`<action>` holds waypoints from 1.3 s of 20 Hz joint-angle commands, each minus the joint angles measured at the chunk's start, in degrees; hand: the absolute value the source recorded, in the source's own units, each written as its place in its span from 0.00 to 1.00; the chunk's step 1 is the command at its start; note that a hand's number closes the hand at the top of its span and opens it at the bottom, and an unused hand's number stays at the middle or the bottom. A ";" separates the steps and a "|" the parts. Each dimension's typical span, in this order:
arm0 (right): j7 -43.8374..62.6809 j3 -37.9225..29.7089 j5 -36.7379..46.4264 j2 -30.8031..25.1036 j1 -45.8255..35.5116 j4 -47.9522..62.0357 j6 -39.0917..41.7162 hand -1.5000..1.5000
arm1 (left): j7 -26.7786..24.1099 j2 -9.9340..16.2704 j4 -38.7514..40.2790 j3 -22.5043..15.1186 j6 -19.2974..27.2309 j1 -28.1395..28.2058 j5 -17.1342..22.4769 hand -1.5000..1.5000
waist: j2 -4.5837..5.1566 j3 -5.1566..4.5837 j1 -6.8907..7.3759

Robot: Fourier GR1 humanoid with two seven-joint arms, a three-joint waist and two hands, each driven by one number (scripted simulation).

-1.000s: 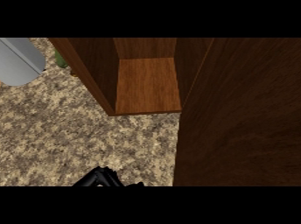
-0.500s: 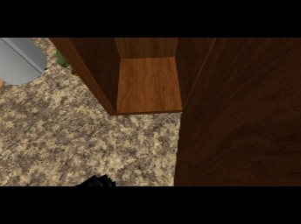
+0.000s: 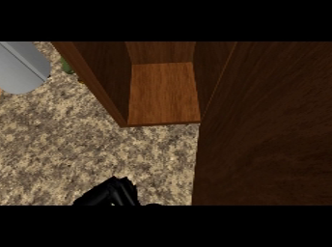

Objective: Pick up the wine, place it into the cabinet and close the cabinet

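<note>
Head view: green wine bottle (image 3: 67, 66), mere sliver, peeks behind open brown wooden cabinet (image 3: 161, 91) left wall. Black hand (image 3: 110, 195) at lower edge over speckled granite counter (image 3: 69, 140); fingers' state, side unclear.

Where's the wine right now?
Only a green sliver shows in the head view, upper left, between the grey object and the open cabinet's left wall.
</note>
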 commanded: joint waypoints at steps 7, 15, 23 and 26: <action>0.17 -2.17 -1.95 -0.40 0.12 -2.17 -0.20 0.00 | 0.73 -5.24 6.74 3.66 0.50 -9.03 9.21 1.00 | 0.47 0.11 -1.29; -0.25 -4.09 -1.63 -1.40 -1.83 -0.14 0.56 0.00 | -2.36 -6.57 17.20 4.02 0.50 -15.64 13.80 1.00 | 0.32 0.27 -0.28; 0.76 -6.72 -4.32 -2.48 -2.62 -0.47 0.49 0.00 | -5.68 -9.28 25.41 2.12 0.50 -16.65 17.57 1.00 | 0.49 0.24 -0.50; 0.24 -6.66 -3.69 -2.55 -3.89 1.19 0.86 0.00 | -7.23 -8.74 26.98 1.56 0.51 -16.48 18.78 1.00 | 0.68 0.21 -0.37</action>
